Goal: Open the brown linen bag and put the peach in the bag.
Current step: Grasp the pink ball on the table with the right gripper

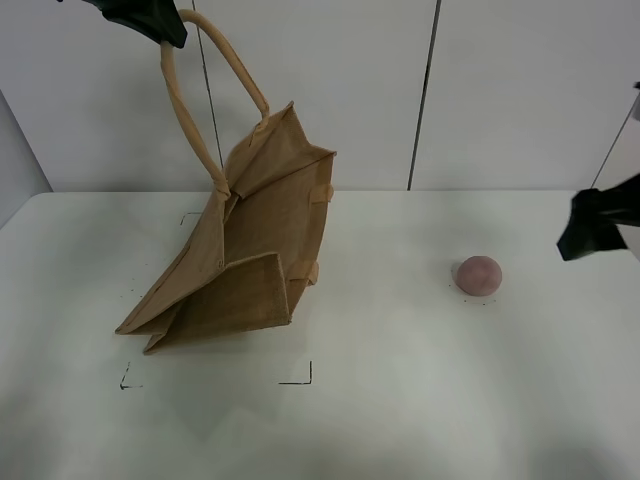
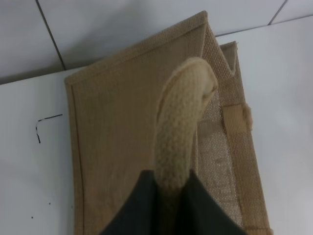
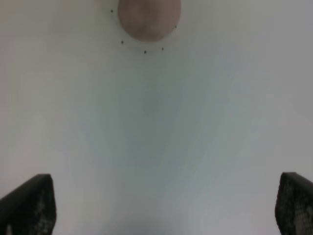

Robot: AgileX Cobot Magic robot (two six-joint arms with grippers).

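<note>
The brown linen bag (image 1: 250, 260) hangs tilted, its bottom corner resting on the white table (image 1: 400, 400) at the left. My left gripper (image 1: 150, 20) is high at the back left, shut on one light-tan loop handle (image 1: 185, 110) and holding the bag's top up. In the left wrist view the dark fingers (image 2: 205, 210) clamp the handle (image 2: 183, 122) above the bag's panel (image 2: 122, 137). The peach (image 1: 478, 275) sits on the table at the right. My right gripper (image 1: 590, 225) is open and empty, to the right of the peach. The right wrist view shows the peach (image 3: 149, 17) ahead of the spread fingertips (image 3: 29, 205).
Black corner marks (image 1: 300, 378) are drawn on the table around the bag's spot, and small dots ring the peach. A white panelled wall (image 1: 420, 90) stands behind the table. Bare table lies between bag and peach.
</note>
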